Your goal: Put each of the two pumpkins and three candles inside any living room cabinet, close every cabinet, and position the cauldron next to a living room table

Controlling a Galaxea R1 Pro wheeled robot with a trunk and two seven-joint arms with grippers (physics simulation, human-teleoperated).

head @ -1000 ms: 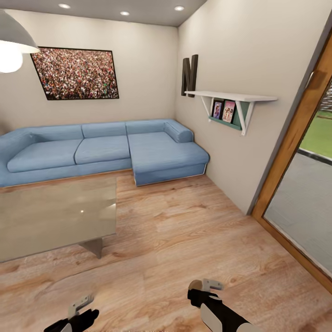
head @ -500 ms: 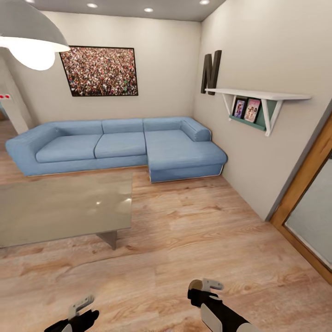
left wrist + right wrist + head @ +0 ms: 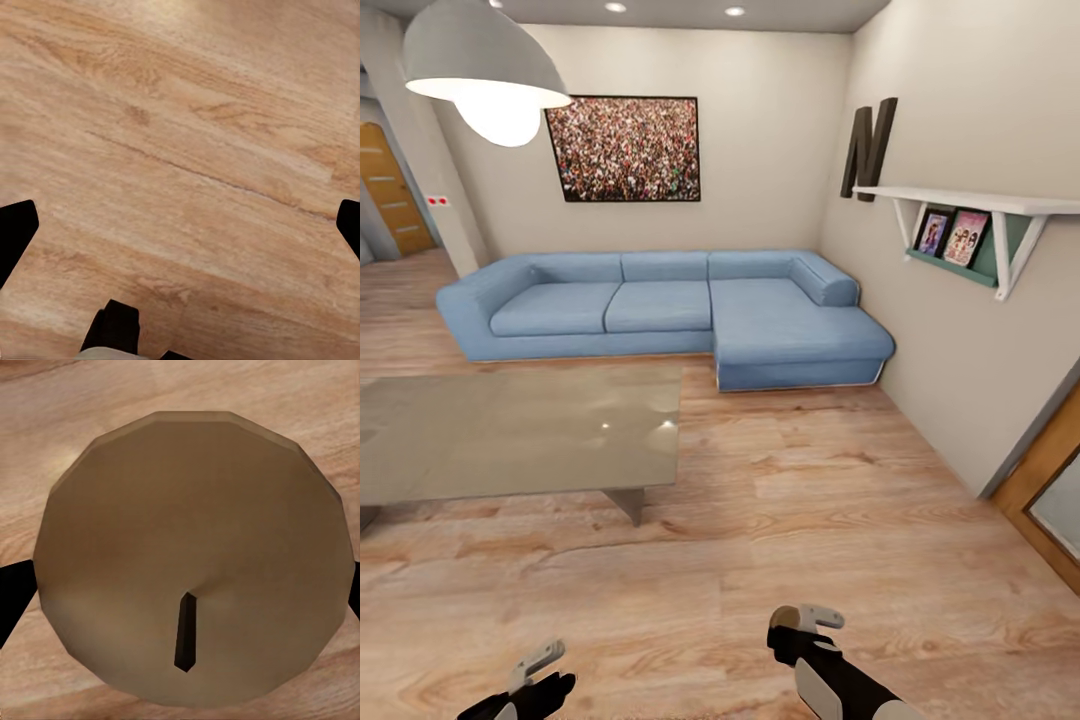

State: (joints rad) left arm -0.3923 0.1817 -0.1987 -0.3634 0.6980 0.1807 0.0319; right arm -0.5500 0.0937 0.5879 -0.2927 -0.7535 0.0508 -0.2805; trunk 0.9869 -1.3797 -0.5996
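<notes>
The right gripper (image 3: 180, 585) has its jaws closed on a candle (image 3: 196, 556): in the right wrist view a brownish round top with a short dark wick sits between the two dark fingertips (image 3: 13, 596), which touch its sides. In the head view the right gripper (image 3: 800, 630) hangs low above the wooden floor (image 3: 810, 500); the candle shows there as a brownish round shape at its fingers.

The left gripper (image 3: 180, 232) has its jaws spread wide and empty, one dark fingertip at each edge of its wrist view, with bare floor (image 3: 187, 150) between them. In the head view it (image 3: 535, 672) is also low over the floor.

Ahead to the left stands the bench (image 3: 510, 430), a low grey glossy table. Behind it is a blue corner sofa (image 3: 660, 315).
</notes>
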